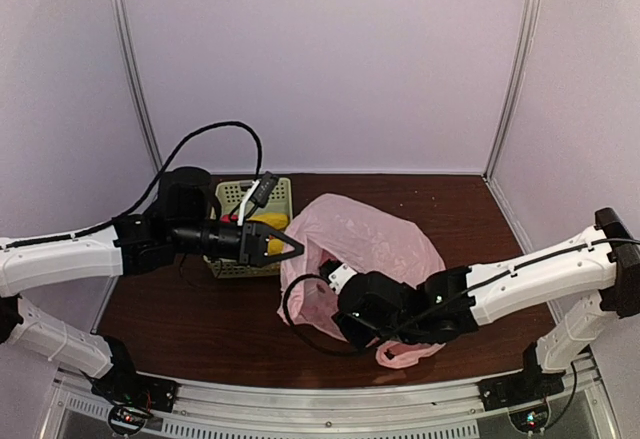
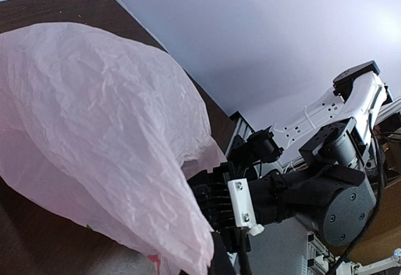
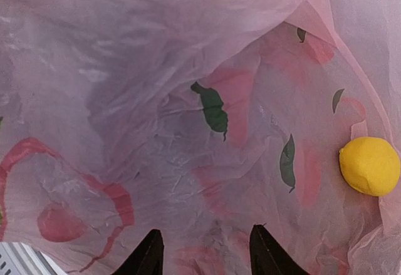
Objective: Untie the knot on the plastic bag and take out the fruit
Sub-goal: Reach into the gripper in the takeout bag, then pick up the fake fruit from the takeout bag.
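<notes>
Two arms share the work in the overhead view. The left gripper (image 1: 290, 248), jaws together, pinches the near-left edge of the plastic bag (image 1: 370, 234); I judge this is to lift the film and hold its mouth wide. The bag lies slumped on the table (image 1: 200, 319), just right of the green basket (image 1: 232, 197). A yellow piece (image 1: 268, 221) already sits in the basket, so unloading appears to be under way. The right arm (image 1: 520, 279) reaches in low from the right, its wrist buried in the bag's front folds.

From the left wrist, the pink film hangs like a tent, gathered to a point by that camera's own fingers, with the right arm's dark wrist just beyond. That suits a raised, clamped edge.

From the right wrist, the camera looks inside the bag. The right gripper (image 3: 205, 229) has its fingers apart with nothing between them. One yellow fruit (image 3: 369, 165) rests on the printed film, off to the right, not yet lined up for a grasp.
</notes>
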Robot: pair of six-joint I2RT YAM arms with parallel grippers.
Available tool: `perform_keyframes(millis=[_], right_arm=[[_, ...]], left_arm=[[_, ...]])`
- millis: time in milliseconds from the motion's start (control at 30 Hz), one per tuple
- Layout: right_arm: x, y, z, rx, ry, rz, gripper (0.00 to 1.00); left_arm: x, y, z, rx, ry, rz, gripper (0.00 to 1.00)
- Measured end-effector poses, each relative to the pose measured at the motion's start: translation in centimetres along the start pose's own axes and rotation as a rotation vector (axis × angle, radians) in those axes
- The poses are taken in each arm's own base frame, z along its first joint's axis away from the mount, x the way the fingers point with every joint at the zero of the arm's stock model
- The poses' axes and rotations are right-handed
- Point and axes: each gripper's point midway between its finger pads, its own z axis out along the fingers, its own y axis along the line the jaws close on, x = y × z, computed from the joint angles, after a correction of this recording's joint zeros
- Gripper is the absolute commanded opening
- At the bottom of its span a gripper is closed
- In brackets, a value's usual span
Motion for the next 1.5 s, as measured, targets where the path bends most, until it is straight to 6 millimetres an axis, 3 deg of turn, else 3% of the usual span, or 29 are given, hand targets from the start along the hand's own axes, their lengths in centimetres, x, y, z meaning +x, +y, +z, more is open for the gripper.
perform_keyframes(millis=[233, 433, 800, 1067, 1267, 1500], right_arm=[[1.9, -0.5, 1.7, 0.058, 0.066, -0.004, 0.49], [1.8, -1.8, 2.5, 0.119, 0.084, 0.058, 0.51], [0.6, -7.6, 2.8, 0.255, 0.064, 0.232, 0.55], [0.1, -12.8, 0.8, 0.317, -0.009, 0.405, 0.66], [0.3, -13.8, 0.8, 0.327, -0.030, 0.456, 0.73], [2.8, -15.2, 2.6, 0.381, 0.018, 0.491, 0.84]], left_arm=[[-0.2, -0.3, -0.2, 0.005, -0.006, 0.005, 0.00], [0.0, -0.6, -0.3, 0.020, 0.004, 0.008, 0.00], [1.5, -1.3, -0.4, 0.046, 0.088, 0.027, 0.00], [4.0, -4.9, 0.8, 0.147, 0.205, 0.090, 0.00], [5.2, -7.8, 2.1, 0.223, 0.263, 0.143, 0.00], [6.4, -11.2, 3.0, 0.313, 0.308, 0.186, 0.00]])
